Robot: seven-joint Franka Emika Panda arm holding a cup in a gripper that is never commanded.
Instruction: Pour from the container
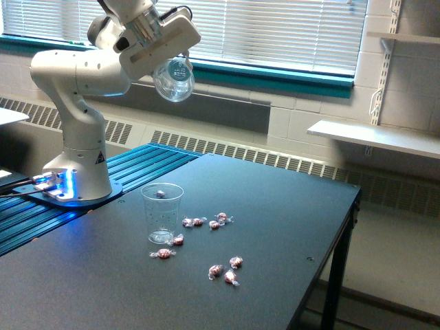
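The container (pixel 173 80), a clear round-bottomed vessel, hangs tipped on its side high above the table at the exterior view's upper left. Its mouth faces the camera and it looks empty. My gripper (pixel 177 60) is shut on its rim. Well below it, a smaller clear tapered cup (pixel 162 214) stands upright on the black table (pixel 289 206). One small wrapped candy (pixel 160 193) shows through the cup, on the table behind it.
Several wrapped candies lie on the table to the right of the cup and in front of it, for instance one pair (pixel 193 222) and a cluster (pixel 227 269). The arm's white base (pixel 79 172) stands at the left on blue ribbed rails. The table's right edge (pixel 347 227) drops off.
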